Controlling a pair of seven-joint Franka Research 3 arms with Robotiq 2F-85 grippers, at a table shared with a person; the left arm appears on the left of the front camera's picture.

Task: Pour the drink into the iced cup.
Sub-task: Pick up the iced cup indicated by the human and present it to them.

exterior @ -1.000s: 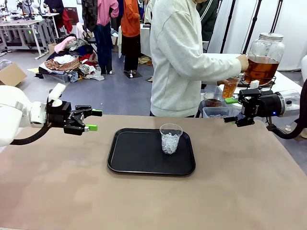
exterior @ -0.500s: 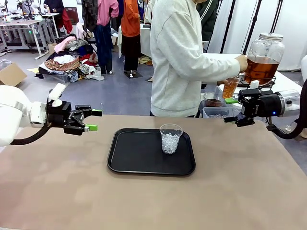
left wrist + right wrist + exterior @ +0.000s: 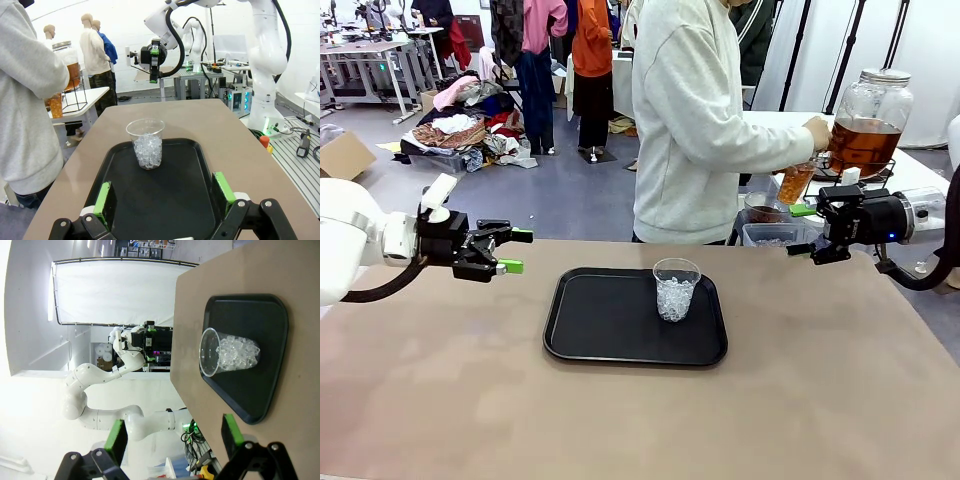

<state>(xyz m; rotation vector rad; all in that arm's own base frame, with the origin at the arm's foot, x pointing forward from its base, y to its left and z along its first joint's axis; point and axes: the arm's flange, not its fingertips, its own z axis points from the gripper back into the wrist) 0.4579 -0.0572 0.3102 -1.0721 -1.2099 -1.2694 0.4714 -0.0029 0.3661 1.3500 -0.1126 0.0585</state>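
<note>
two grippers are held wide open and empty: the left gripper at nine o'clock of the black tray, the right gripper at two o'clock. the iced cup is stood on the tray. the drink is seen in a jar farther off at two o'clock, its left edge covered by the person's hand.

A black tray lies flat on the tan table
</note>
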